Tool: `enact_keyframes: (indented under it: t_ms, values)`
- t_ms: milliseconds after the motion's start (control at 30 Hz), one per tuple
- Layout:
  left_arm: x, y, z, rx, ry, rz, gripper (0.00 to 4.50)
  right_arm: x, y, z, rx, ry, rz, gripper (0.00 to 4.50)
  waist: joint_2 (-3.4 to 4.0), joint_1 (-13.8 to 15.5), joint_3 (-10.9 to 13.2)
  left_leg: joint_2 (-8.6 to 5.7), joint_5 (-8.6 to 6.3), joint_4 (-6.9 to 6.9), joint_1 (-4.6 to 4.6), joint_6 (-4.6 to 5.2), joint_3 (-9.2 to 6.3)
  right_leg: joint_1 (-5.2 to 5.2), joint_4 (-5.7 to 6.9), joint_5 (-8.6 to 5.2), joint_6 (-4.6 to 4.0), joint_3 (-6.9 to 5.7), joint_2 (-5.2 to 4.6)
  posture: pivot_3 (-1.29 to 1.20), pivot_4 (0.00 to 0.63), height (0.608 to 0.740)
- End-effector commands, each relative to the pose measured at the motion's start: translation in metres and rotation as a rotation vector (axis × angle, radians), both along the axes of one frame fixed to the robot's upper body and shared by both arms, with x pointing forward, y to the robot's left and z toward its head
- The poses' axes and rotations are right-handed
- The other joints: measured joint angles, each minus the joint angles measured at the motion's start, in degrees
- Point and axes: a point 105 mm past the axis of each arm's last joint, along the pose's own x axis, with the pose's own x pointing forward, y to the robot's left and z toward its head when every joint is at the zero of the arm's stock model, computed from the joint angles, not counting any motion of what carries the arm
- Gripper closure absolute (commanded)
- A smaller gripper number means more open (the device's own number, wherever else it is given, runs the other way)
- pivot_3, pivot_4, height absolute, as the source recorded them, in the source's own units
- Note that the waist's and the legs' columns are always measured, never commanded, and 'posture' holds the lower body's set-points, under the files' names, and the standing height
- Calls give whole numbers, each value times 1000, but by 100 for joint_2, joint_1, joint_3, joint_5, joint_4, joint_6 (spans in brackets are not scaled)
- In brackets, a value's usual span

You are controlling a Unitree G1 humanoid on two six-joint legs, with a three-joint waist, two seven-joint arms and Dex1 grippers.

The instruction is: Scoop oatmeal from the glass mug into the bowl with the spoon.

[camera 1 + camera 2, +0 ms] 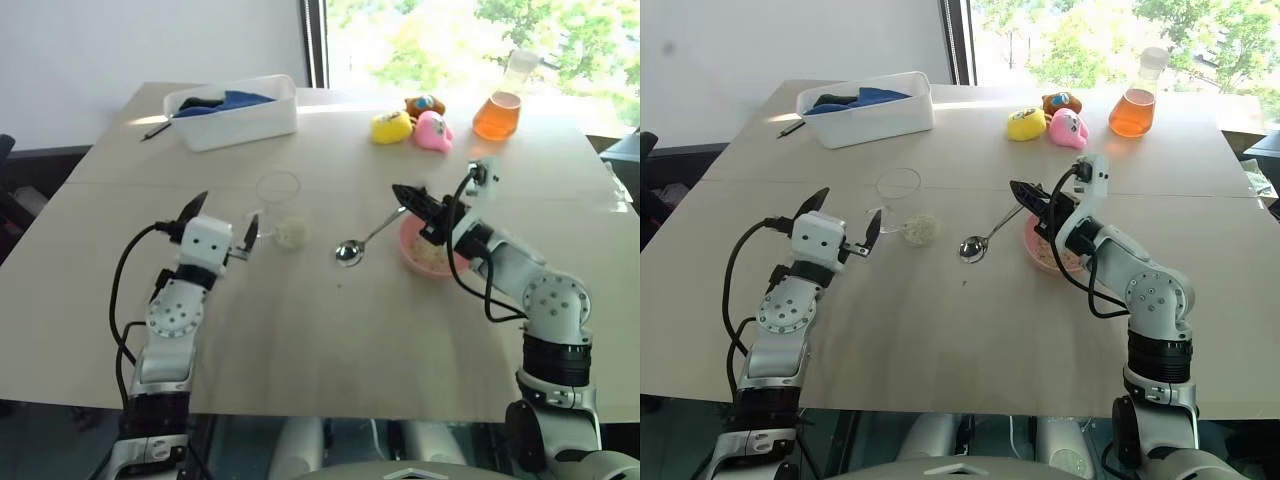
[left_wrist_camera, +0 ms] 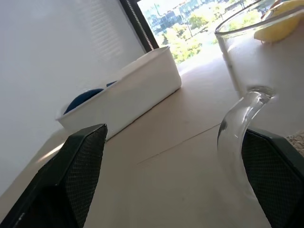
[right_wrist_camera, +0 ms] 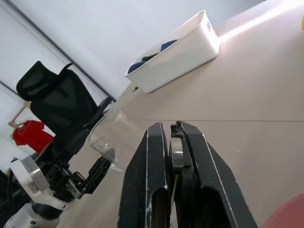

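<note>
Right hand (image 1: 400,190) clamped on slim shiny spoon (image 1: 365,240) (oval bowl seemingly empty), left hand (image 1: 224,221) wide.

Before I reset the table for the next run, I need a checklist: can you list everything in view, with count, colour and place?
glass mug: 1, clear, table centre-left, handle between the left claw's fingers
oatmeal: 1 small heap, pale beige, in the mug's bottom; more in the bowl
bowl: 1, pink, under the right claw
spoon: 1, silver, handle in the right claw, scoop end beside the bowl
tub: 1, white, far left, blue things inside
pen: 1, black, left of the tub
toys: 3, yellow, pink, brown, far side
flask: 1, orange liquid, far right
office chair: 1, black, beyond the table
left claw: 1, black, open
right claw: 1, black, shut on the spoon
</note>
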Motion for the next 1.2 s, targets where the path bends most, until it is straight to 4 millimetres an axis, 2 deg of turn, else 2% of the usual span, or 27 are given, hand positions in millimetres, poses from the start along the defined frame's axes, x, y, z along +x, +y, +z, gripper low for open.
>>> enact_keyframes:
  t_ms: [33,233,333,433,733,767,800,833,867,900,1200]
  values:
    - [4,-6,3,110,-14,-15,43,-5,-1,12,13,-63,-11,4500,0,0,0,0,0,0,-1,0,0,-1,0,0,0,0,0,0,150,740]
    - [15,-11,12,173,-21,-5,43,-6,5,5,3,-51,-18,4500,0,6,0,0,0,0,-5,-1,4,-6,1,0,0,5,-2,0,150,740]
    - [15,-11,16,162,-24,1,886,-8,9,2,6,-46,-11,4500,0,2,0,1,0,0,-6,-1,6,-8,1,0,0,7,-2,0,150,740]
    - [14,-10,16,164,-20,4,2252,-10,11,1,5,-44,-6,4500,0,-7,0,2,0,-1,-6,-1,9,-12,1,0,0,11,-3,0,150,740]
    - [14,-9,17,153,-11,3,2252,-12,14,-1,3,-41,0,4500,0,0,0,3,1,-1,-6,-1,9,-12,2,0,0,10,-10,0,150,740]
    - [14,-9,16,140,-7,0,2670,-12,14,-2,3,-40,0,4500,0,0,0,3,1,-1,-6,-1,8,-13,2,0,0,10,-10,0,150,740]
    - [15,-9,14,127,-2,1,2785,-12,14,-2,3,-39,-1,4500,0,1,0,3,1,-1,-6,-1,8,-13,2,0,0,10,-10,0,150,740]
    - [15,-8,13,120,3,5,3091,-12,14,-2,3,-39,-2,4500,0,1,0,3,1,-1,-6,-1,8,-13,2,0,0,9,-10,0,150,740]
    - [16,-7,11,121,8,12,3531,-12,14,-2,4,-39,-3,4500,0,1,0,3,1,-1,-6,-1,8,-12,2,0,0,9,-10,0,150,740]
    - [16,-6,9,123,11,16,3653,-12,14,-2,4,-39,-3,4500,0,1,0,3,1,-1,-7,-1,8,-13,2,0,0,9,-12,0,150,740]
    - [16,1,-2,114,35,23,3653,-13,14,-4,6,-35,-4,4500,0,-1,0,3,1,-1,-6,-1,9,-13,2,0,0,8,-17,0,150,740]
